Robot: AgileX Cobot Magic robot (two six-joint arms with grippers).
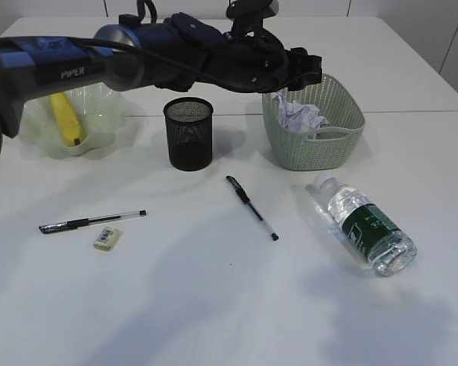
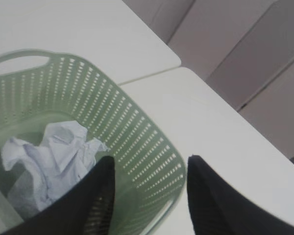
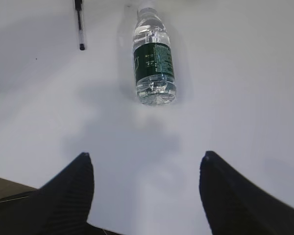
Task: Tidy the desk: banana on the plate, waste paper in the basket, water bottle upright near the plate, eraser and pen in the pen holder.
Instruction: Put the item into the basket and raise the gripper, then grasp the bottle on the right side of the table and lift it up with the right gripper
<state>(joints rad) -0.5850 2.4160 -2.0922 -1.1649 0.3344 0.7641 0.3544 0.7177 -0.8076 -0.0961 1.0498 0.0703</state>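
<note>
From the exterior view, my left gripper hangs over the basket near the desk's far edge, with the waste paper lying inside; the banana sits in the plate at the left edge. Through my left wrist view, my jaws stand apart and empty above the basket's rim. Through my right wrist view, my right gripper is spread wide, holding nothing, short of the water bottle lying on its side. That bottle could roll if I nudge its rounded flank, and lifting my left arm carelessly could catch the basket.
</note>
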